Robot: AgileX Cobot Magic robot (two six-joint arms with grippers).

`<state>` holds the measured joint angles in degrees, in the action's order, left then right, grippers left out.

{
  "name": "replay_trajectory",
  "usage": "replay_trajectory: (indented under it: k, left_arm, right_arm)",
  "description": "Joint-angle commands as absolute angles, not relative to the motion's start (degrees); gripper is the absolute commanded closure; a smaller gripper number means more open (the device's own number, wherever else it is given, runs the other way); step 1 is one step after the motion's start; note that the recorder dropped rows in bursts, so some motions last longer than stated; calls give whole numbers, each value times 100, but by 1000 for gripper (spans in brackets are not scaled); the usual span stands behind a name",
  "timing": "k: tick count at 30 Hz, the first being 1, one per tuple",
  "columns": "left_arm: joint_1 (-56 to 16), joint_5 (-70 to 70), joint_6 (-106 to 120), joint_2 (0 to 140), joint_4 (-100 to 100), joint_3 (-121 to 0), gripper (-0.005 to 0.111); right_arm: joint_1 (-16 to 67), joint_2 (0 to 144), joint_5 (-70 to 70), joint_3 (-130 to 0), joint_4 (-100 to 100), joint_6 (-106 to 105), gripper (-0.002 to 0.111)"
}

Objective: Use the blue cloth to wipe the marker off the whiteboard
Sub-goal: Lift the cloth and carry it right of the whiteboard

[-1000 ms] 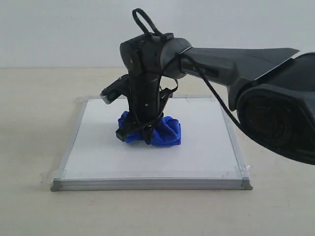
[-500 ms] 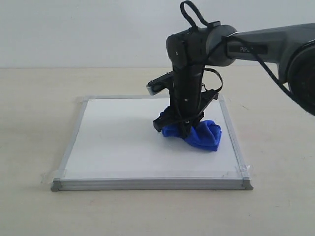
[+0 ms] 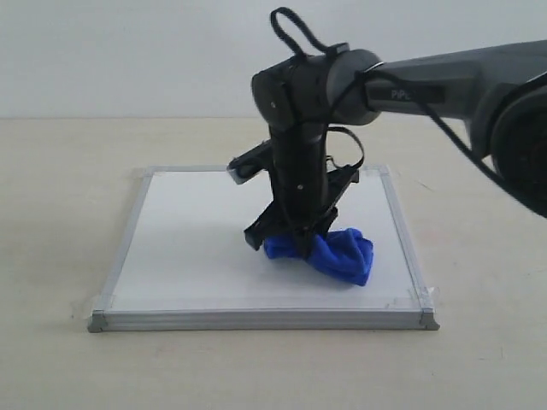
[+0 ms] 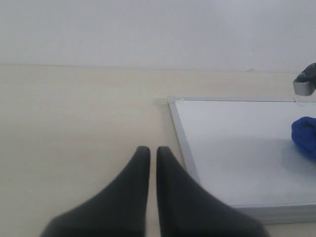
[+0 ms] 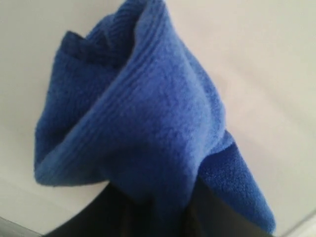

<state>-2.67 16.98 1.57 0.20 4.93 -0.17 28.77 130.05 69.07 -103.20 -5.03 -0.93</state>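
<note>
The whiteboard (image 3: 197, 248) lies flat on the beige table, silver-framed, its visible surface plain white. No red marker line shows on it; any ink under the arm or cloth is hidden. The blue cloth (image 3: 338, 254) is bunched on the board, right of centre and toward the near edge. My right gripper (image 3: 295, 246) points down and is shut on the blue cloth (image 5: 143, 123), pressing it on the board. My left gripper (image 4: 149, 150) hovers over bare table beside the whiteboard's frame (image 4: 181, 136), its fingers nearly together and holding nothing. The cloth (image 4: 306, 136) also shows there.
The right arm (image 3: 444, 85) reaches in from the right above the board. Taped corners (image 3: 419, 299) mark the board's near edge. Beige table (image 3: 60, 213) surrounds the board on all sides, with a pale wall behind.
The right gripper dragged the cloth from the board's centre to the right, then back leftward and nearer the front edge. The cloth now trails to the gripper's right.
</note>
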Motion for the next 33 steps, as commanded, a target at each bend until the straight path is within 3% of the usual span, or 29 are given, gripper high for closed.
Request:
replay_trajectory:
  k: [1, 10, 17, 33]
  left_arm:
    - [-251, 1676, 175, 0, 485, 0, 102]
    - [-251, 1676, 175, 0, 485, 0, 102]
    - [-251, 1676, 175, 0, 485, 0, 102]
    - [-251, 1676, 175, 0, 485, 0, 102]
  right_arm:
    - [2328, 12352, 6996, -10293, -668, 767, 108]
    - [1132, 11490, 6996, -9416, -627, 2008, 108]
    - [206, 11474, 6996, -8863, 1089, 2223, 108]
    - [108, 12002, 6022, -8858, 351, 2756, 108]
